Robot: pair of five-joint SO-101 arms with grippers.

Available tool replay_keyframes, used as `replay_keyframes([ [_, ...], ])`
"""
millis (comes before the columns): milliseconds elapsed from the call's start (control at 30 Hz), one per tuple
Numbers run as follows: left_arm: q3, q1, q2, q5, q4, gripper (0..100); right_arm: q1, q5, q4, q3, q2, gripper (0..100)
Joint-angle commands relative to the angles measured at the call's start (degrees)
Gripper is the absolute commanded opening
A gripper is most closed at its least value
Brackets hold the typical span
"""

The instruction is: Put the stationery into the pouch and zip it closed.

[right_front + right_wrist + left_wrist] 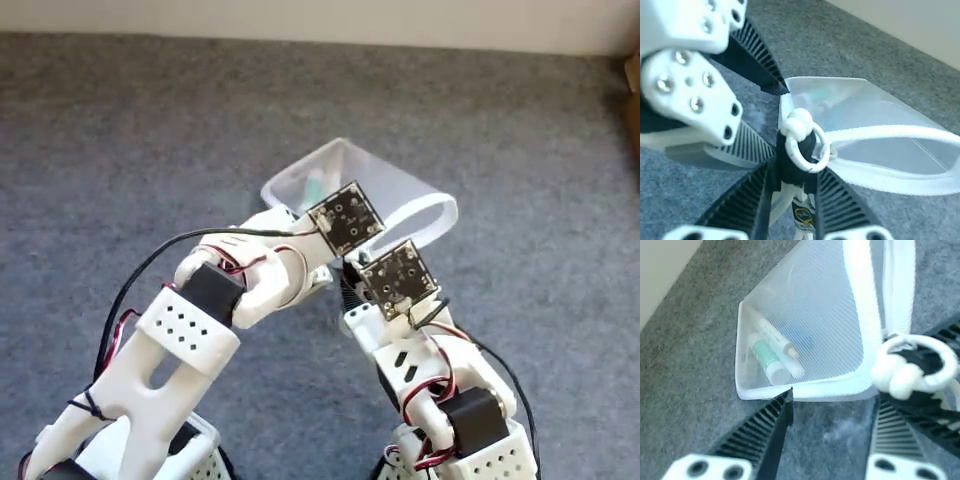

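The translucent pouch (372,185) with a white zip band lies on the grey carpet just beyond both arms. Inside it rest a green-labelled tube (767,359) and a white pen (776,340), at the closed end. My left gripper (832,405) is open beside the zip pull, above the carpet. My right gripper (796,172) is shut on the zip pull (801,144), a black tab with a white ring and knotted cord. Past the pull, the pouch mouth (890,152) gapes open.
Grey carpet (120,150) surrounds the pouch on every side. A pale wall strip (300,18) runs along the far edge. The two wrist cameras (345,218) sit close together over the pouch's near end.
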Motion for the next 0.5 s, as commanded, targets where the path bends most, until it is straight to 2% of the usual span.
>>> replay_keyframes([
  [0,0.84,1.63,-0.57,2.37,-4.75,24,0.13,0.44,0.04,-4.53,-1.19,0.5],
  [367,7.16,3.91,-0.57,2.73,-13.89,24,0.13,0.44,0.13,-4.53,-1.19,0.5],
  [467,8.57,4.09,-0.57,2.64,-17.23,20,0.13,0.44,0.22,-4.53,-1.19,0.5],
])
